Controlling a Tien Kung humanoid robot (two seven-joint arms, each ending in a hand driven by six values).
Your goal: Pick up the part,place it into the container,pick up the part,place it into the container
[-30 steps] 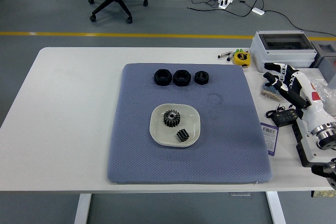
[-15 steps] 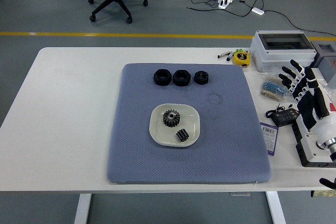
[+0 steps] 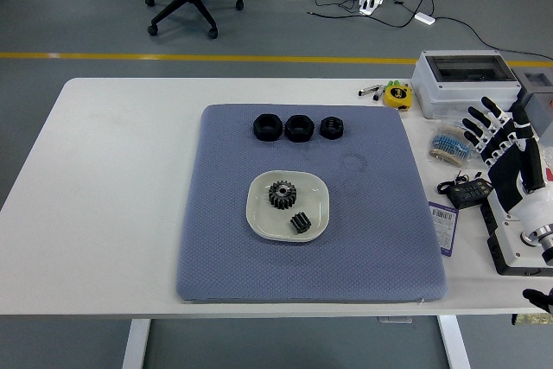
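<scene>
Blue-grey padded mat covers the middle of the white surface, and from my remote station I record a pale dish lying near its centre. Inside the dish I see two dark parts: a larger gear toward the far side and a smaller gear just beside it toward the near rim, the two close but seemingly apart. Along the far portion of the mat three black nuts sit in a row, well apart from the dish. The right robot hand hangs over the right end of the surface, off the mat, fingers spread and pointing away from me, gripping nothing. Beneath and around it I note a grey box, a yellow tape measure and a small black device. The left arm does not appear in my view.
</scene>
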